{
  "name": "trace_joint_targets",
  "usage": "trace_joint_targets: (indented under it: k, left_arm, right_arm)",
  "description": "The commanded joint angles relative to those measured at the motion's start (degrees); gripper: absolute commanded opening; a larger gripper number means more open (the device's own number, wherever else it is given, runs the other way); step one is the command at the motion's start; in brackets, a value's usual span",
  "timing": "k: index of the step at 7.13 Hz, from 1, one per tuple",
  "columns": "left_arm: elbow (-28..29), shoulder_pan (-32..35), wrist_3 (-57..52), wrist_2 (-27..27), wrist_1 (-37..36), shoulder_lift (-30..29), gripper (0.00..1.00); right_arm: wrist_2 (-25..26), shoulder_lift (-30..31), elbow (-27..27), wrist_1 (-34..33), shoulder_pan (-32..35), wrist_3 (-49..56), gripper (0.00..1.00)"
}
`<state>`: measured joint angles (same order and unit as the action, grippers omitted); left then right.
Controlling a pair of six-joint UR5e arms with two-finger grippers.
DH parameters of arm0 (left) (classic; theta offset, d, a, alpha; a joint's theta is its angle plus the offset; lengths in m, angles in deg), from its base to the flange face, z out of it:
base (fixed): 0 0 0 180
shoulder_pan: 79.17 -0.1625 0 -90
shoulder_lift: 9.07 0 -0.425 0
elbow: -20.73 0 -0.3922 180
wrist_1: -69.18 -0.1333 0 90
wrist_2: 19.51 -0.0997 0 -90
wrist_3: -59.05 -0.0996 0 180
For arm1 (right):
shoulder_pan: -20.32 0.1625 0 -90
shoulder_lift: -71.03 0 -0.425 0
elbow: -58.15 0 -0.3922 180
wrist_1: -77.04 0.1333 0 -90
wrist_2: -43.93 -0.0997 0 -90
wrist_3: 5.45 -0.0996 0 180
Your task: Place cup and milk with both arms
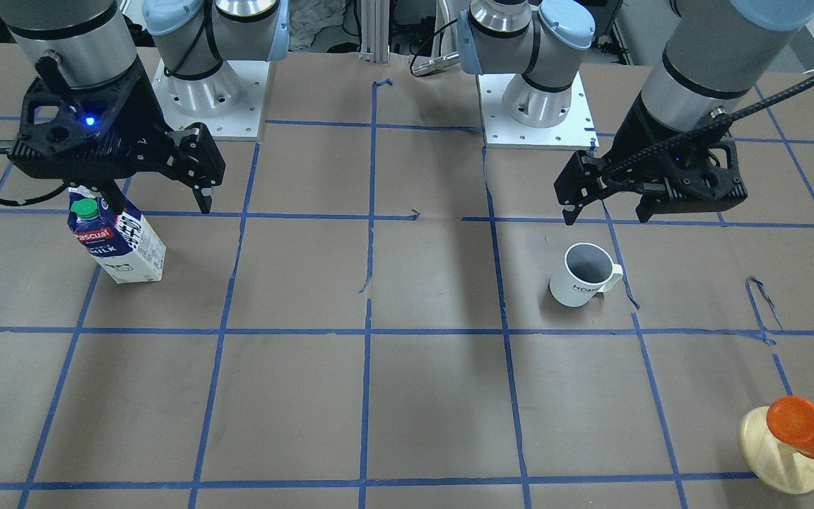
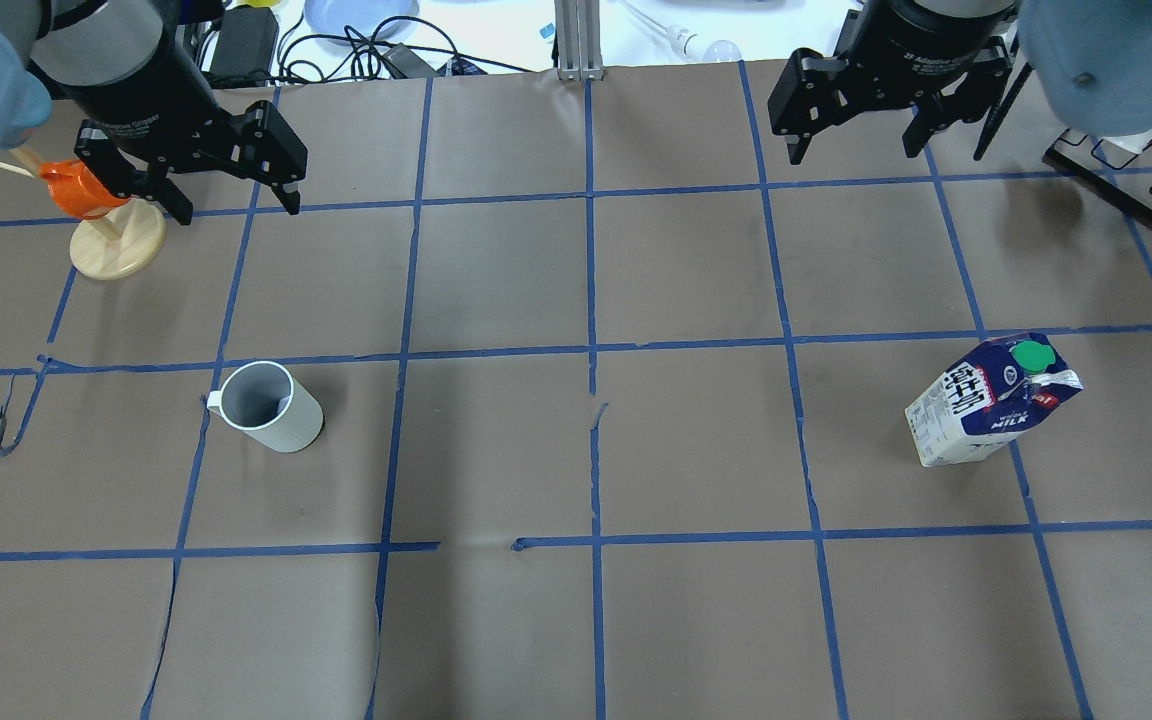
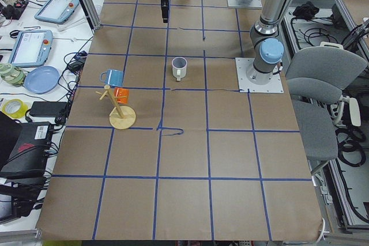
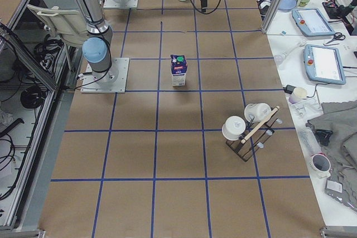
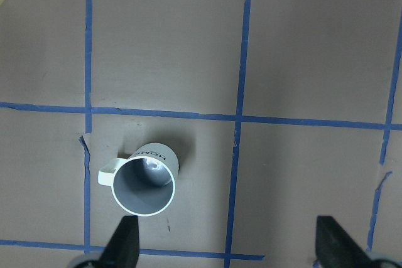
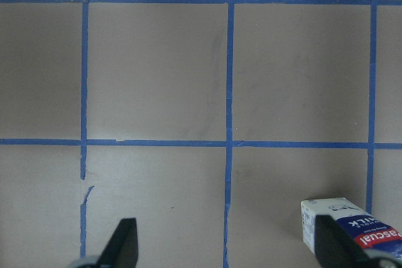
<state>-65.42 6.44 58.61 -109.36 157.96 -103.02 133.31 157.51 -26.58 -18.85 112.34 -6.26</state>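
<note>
The white cup with a grey inside stands upright on the brown table, also in the overhead view. My left gripper is open and empty, high above it. In the left wrist view the cup sits just ahead of one of the fingertips. The blue and white milk carton with a green cap stands upright, also in the overhead view. My right gripper is open and empty above it. The carton's side shows by one finger in the right wrist view.
An orange cup-like thing on a wooden stand stands at the table's far left corner, near a blue mug. A rack with white cups stands on the right side. The arm bases are bolted at the robot's edge.
</note>
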Motion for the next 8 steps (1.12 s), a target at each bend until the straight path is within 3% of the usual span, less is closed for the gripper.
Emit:
trace_joint_targets:
  k: [1,8]
  left_arm:
    - [0.4,-0.2,0.0,0.3,0.0,0.3,1.00]
    - [-0.1,0.0,-0.1,-0.2,0.0,1.1,1.00]
  right_arm:
    - [0.0,0.0,0.0,0.0,0.0,-0.1,1.00]
    - [-0.1,0.0,0.0,0.0,0.0,0.1,1.00]
